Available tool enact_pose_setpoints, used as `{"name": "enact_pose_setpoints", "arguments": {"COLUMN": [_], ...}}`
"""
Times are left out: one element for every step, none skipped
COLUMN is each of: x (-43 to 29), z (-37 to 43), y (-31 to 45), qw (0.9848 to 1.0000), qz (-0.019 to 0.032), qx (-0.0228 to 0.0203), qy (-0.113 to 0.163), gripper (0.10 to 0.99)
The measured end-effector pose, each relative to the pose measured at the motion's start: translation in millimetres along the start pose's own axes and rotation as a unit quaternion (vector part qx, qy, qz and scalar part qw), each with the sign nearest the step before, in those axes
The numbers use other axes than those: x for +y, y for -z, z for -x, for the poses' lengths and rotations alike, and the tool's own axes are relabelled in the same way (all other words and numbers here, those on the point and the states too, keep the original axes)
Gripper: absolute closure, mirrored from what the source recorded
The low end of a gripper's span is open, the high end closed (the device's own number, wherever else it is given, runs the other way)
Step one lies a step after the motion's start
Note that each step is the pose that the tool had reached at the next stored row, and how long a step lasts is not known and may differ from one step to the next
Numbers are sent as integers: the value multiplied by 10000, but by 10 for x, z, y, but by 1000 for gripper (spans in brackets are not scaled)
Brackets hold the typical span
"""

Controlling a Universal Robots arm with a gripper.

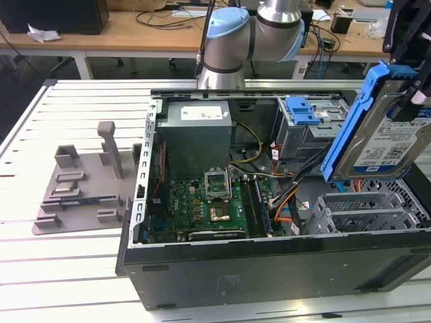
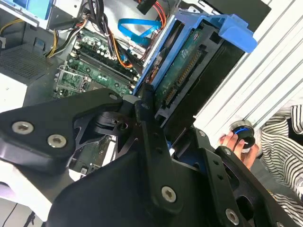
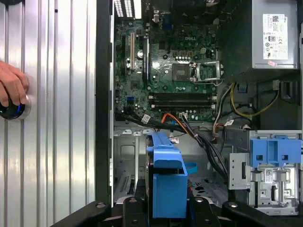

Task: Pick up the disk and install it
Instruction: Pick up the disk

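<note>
- The fingers (image 2: pixel 144 127) are closed on the disk (image 1: pixel 387 128), which is gripped at its blue carrier rail.
- The disk is held tilted, clear above the grey drive cage (image 1: pixel 363 208) inside the open case (image 1: pixel 269 269).
- Squaring the rail with the cage is judged necessary for clean seating, and the orange cables (image 1: pixel 286 202) beside it are to be avoided.

Cable-strewn wooden desk (image 1: pixel 135 30) behind a pale slatted metal table (image 1: pixel 67 269), dark floor (image 1: pixel 114 66).
</note>
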State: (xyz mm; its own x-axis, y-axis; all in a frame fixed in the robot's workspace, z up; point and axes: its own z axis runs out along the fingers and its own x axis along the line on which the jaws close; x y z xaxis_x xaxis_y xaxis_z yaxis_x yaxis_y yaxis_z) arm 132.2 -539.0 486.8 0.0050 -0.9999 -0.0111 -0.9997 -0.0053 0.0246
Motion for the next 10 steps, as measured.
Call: {"name": "enact_pose_setpoints", "arguments": {"x": [-79,-202,-222,-226,-234,-240,-244,-244,-241,-232], "z": [-13,-29,-36,-38,-42,-44,-48,-60,-75,-100], "y": [-15,-51,-75,-86,-108,-122,-131,-141,-146,-149], "qw": [10000,10000,10000,10000,10000,10000,10000,10000,10000,10000], "qz": [2,8,11,12,14,15,15,15,16,16], "qx": [0,0,1,1,1,1,0,2,-4,-20], "qy": [0,0,0,0,0,0,0,0,-1,-1], "gripper": [722,722,722,722,722,722,722,722,722,722]}}
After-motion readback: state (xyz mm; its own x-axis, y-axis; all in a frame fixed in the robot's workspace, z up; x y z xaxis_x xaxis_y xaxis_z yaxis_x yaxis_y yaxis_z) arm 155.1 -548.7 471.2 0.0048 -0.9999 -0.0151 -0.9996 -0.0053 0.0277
